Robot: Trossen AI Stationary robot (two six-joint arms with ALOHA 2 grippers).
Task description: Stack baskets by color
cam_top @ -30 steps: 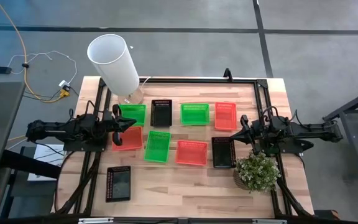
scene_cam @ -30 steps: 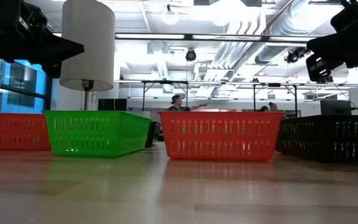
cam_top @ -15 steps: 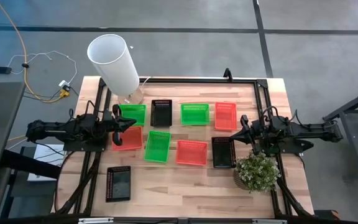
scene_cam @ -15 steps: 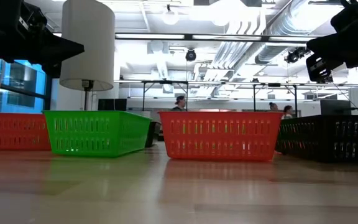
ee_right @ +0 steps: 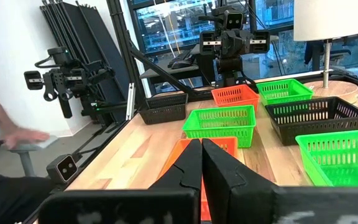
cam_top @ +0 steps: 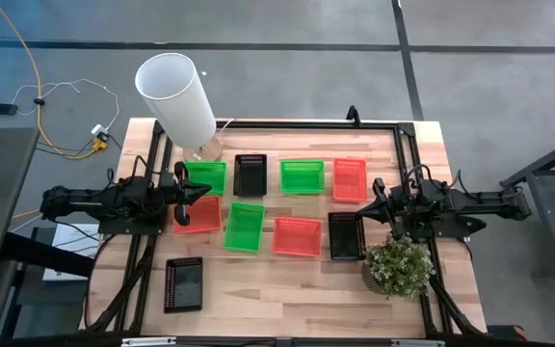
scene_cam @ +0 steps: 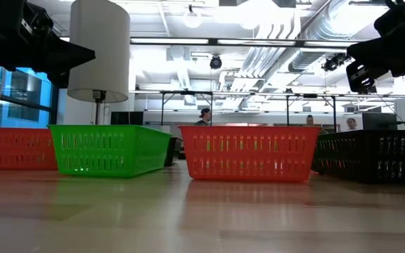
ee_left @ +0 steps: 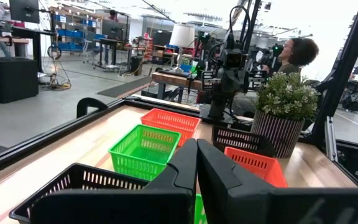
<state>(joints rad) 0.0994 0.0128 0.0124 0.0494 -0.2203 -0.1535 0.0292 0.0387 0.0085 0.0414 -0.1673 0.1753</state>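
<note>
Nine baskets rest on their bases on the wooden table. At the back stand a green basket (cam_top: 205,176), a black one (cam_top: 250,174), a green one (cam_top: 302,176) and a red one (cam_top: 349,179). In front of them stand a red basket (cam_top: 198,214), a green one (cam_top: 245,226), a red one (cam_top: 297,236) and a black one (cam_top: 346,236). Another black basket (cam_top: 183,284) sits alone near the front left. My left gripper (ee_left: 196,155) is shut, level, above the left baskets. My right gripper (ee_right: 202,155) is shut, level, above the right ones.
A tall white cylinder (cam_top: 176,96) on a stand rises at the back left corner. A potted green plant (cam_top: 398,267) stands at the front right beside the black basket. Bare wood lies along the near edge (cam_top: 287,299). People show in the room beyond the table.
</note>
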